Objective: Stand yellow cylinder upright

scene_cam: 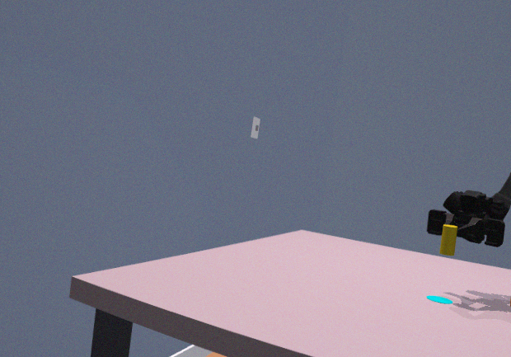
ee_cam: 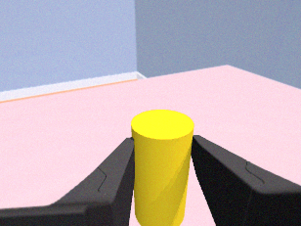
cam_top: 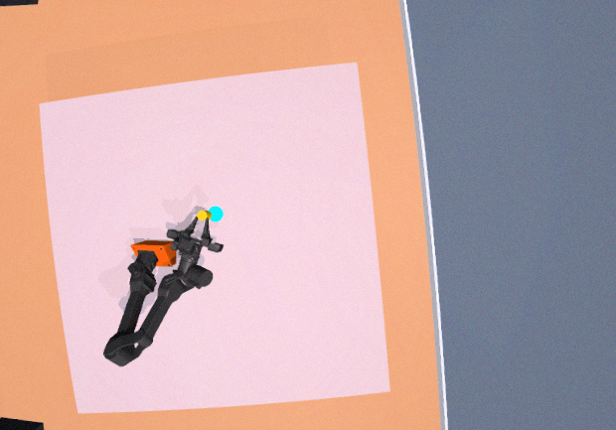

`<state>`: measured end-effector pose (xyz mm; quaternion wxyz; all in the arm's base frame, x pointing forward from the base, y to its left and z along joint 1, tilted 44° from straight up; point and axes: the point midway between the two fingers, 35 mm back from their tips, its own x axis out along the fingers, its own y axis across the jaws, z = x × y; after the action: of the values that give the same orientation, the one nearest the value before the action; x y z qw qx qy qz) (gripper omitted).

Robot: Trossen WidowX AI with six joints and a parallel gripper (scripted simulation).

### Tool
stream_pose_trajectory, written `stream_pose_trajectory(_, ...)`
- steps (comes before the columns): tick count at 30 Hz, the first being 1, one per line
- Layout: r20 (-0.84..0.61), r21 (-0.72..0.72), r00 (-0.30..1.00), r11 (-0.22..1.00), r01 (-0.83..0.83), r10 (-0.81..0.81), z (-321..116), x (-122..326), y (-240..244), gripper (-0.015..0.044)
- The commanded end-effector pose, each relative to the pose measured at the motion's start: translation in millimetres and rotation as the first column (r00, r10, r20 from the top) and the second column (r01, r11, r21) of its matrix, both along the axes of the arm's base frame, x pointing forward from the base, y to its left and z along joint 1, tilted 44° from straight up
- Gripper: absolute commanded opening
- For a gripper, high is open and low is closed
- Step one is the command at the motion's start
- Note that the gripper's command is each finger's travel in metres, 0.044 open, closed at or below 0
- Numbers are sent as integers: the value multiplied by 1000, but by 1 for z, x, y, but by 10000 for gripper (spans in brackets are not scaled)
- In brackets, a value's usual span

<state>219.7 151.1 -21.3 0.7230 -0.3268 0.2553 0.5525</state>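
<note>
My gripper [cam_top: 201,218] [scene_cam: 451,232] [ee_cam: 162,144] is shut on the yellow tall cylinder [cam_top: 202,215] [scene_cam: 447,239] [ee_cam: 161,165]. The cylinder stands upright between the two dark fingers and hangs well above the pink table top [scene_cam: 288,278]. The cyan circle [cam_top: 216,214] [scene_cam: 438,299] is a flat disc on the table. In the overhead view the cylinder's top sits just left of the circle and touches its edge. In the side view the circle lies below the cylinder with clear air between them. The circle does not show in the wrist view.
An orange block [cam_top: 154,252] sits by the arm's base, left of the gripper. The arm's elbow is near the table's lower left. The table's far edge [ee_cam: 73,87] shows in the wrist view. The arm's shadow [scene_cam: 479,302] falls beside the circle.
</note>
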Motion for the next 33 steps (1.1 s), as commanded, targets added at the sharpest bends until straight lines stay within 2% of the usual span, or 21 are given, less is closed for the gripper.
stream_pose_trajectory(1, 8, 10, 1000, 1000, -9, 9, 1, -2, 0, 105)
stream_pose_trajectory(14, 8, 9, 1000, 1000, -9, 9, -1, -1, -1, 105)
stream_pose_trajectory(33, 3, -3, 1000, 1000, -12, 12, -44, 3, -43, 105)
